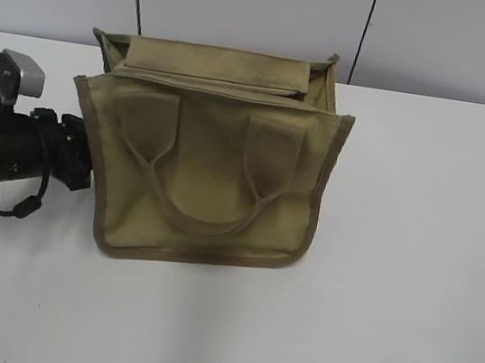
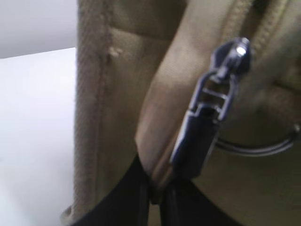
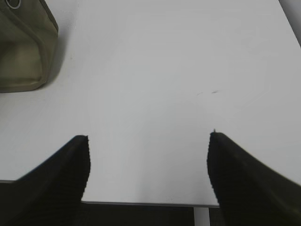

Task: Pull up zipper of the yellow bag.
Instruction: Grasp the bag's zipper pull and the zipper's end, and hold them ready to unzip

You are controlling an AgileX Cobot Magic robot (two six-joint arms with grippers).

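The zipper point(image 2: 214, 101) sits on the left end of the yellow bag point(image 1: 212, 172), its pull tab at one o'clock from the left gripper point(image 2: 155, 200), whose fingers pinch the zipper's lower end. The right gripper point(image 3: 148, 176) hangs spread, well apart.

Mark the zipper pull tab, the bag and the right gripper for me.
zipper pull tab point(image 2: 200, 136), left wrist view, on the metal tab's body.
yellow bag point(image 1: 212, 172), exterior view, on its front panel.
right gripper point(image 3: 148, 169), right wrist view, midway between its spread fingers.
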